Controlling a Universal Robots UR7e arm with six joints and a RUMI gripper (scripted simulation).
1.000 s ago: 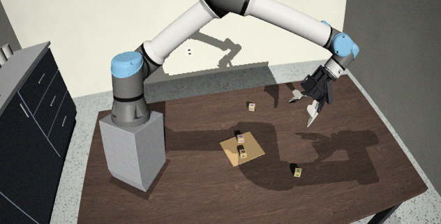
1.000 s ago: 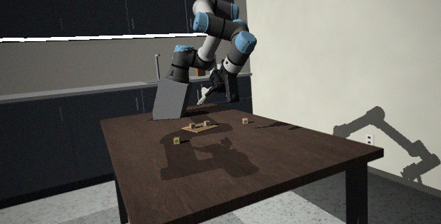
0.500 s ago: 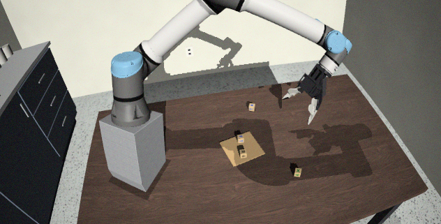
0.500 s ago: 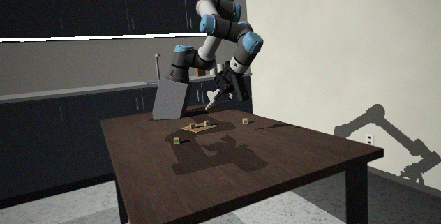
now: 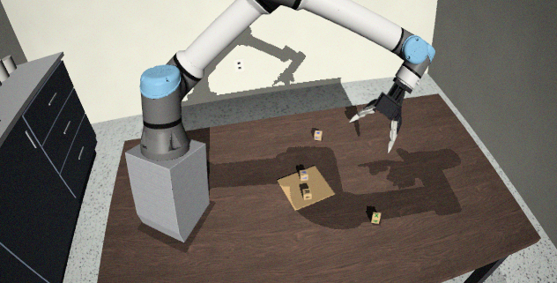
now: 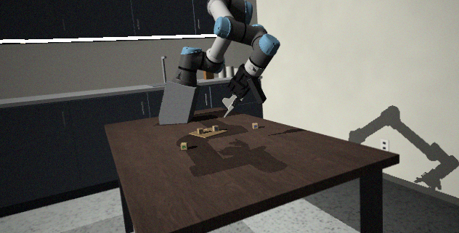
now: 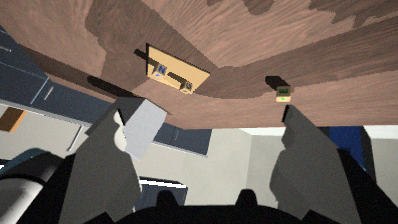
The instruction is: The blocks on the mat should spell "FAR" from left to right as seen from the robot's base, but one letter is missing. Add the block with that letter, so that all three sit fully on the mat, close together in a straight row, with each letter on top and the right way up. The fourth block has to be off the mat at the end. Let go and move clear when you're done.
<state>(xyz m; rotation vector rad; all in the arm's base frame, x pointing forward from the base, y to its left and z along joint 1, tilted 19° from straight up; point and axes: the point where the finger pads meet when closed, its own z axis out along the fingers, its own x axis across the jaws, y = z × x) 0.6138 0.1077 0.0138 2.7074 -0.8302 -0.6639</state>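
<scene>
A tan mat point(image 5: 323, 189) point(image 6: 208, 133) point(image 7: 194, 73) lies mid-table. Two small wooden blocks sit on it: one with a blue letter point(image 5: 303, 174) point(image 6: 215, 128) point(image 7: 161, 71) and one with a dark letter point(image 5: 308, 196) point(image 6: 200, 131) point(image 7: 187, 88). A block with a blue letter point(image 5: 317, 135) point(image 6: 255, 125) lies off the mat, toward the wall. A block with a green letter point(image 5: 375, 218) point(image 6: 184, 146) point(image 7: 283, 93) lies off the mat on the other side. The letters are too small to read. My gripper point(image 5: 372, 134) point(image 6: 242, 105) point(image 7: 202, 108) is open and empty. It hangs tilted, well above the table, beyond the blue-letter block.
The arm's grey pedestal point(image 5: 169, 189) point(image 6: 176, 103) stands at one table edge. Dark cabinets point(image 5: 40, 145) run along that side, off the table. A wall stands close behind the table.
</scene>
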